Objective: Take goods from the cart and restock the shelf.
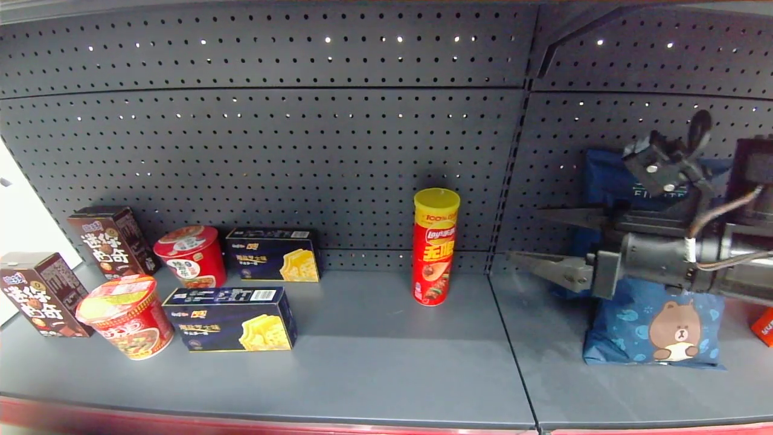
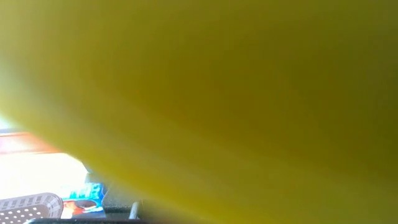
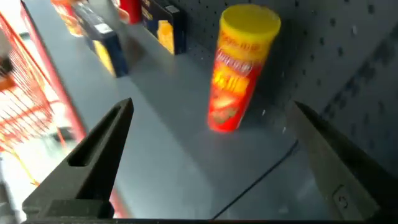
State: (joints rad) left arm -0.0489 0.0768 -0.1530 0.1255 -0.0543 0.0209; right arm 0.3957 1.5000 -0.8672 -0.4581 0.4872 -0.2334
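One tall red crisp tube (image 1: 436, 244) with a yellow lid stands upright near the back of the grey shelf (image 1: 386, 362), just in front of the perforated back panel (image 1: 272, 151). The right gripper (image 1: 525, 235) hangs level over the shelf to the tube's right. Its two pointed fingers are spread wide, aimed at the tube and holding nothing, with a clear gap to the can.

Stock at the shelf's left end sits in pairs: two brown boxes (image 1: 112, 240), two red noodle cups (image 1: 190, 255) and two dark blue boxes (image 1: 275, 254), each pair with one item behind the other. Beneath the right arm lies a blue bag with a cartoon bear (image 1: 655, 326), a second blue bag (image 1: 604, 175) propped behind it, and an orange pack (image 1: 764, 326) at the far right edge.

From the right wrist, the same tube (image 3: 239, 68) stands between the parted dark fingers of the gripper (image 3: 211, 107). This angle adds a red wire frame (image 3: 25, 118) below the shelf's front edge.

At the left wrist, a yellow surface (image 2: 236, 93) lies close against the lens. What it is cannot be told; the left gripper is about half open. In one corner are a pale mesh basket (image 2: 28, 204) and a blue packet (image 2: 87, 193).
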